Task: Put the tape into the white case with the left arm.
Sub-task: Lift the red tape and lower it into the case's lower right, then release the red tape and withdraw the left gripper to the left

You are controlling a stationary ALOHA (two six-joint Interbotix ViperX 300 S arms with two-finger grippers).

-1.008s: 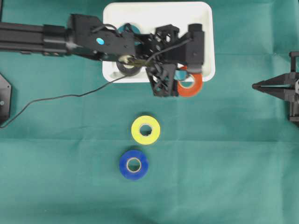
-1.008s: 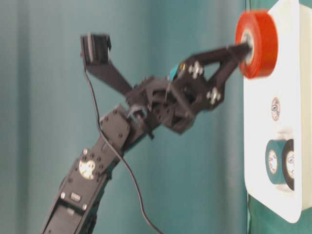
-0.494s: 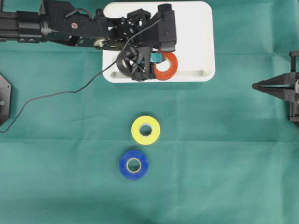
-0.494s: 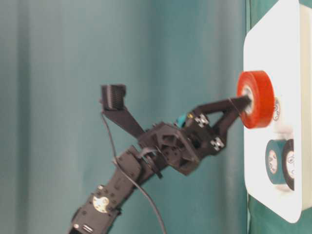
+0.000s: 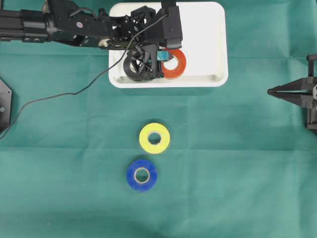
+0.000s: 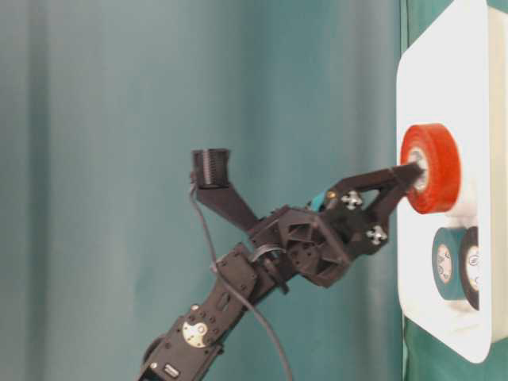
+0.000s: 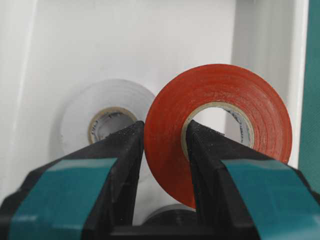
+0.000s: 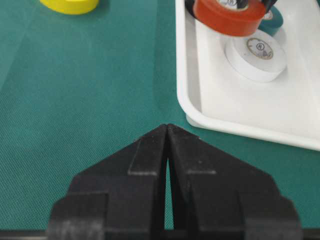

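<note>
Green cloth (image 5: 237, 148) covers my bench | left gripper (image 7: 165, 145) clamped on the red tape (image 7: 220, 125), one finger through its core, over the white case (image 5: 213, 44) beside a white roll (image 7: 107, 117) | right gripper (image 8: 167, 130) closed, parked apart | yellow roll (image 5: 154, 138), blue roll (image 5: 141, 174) on cloth
</note>
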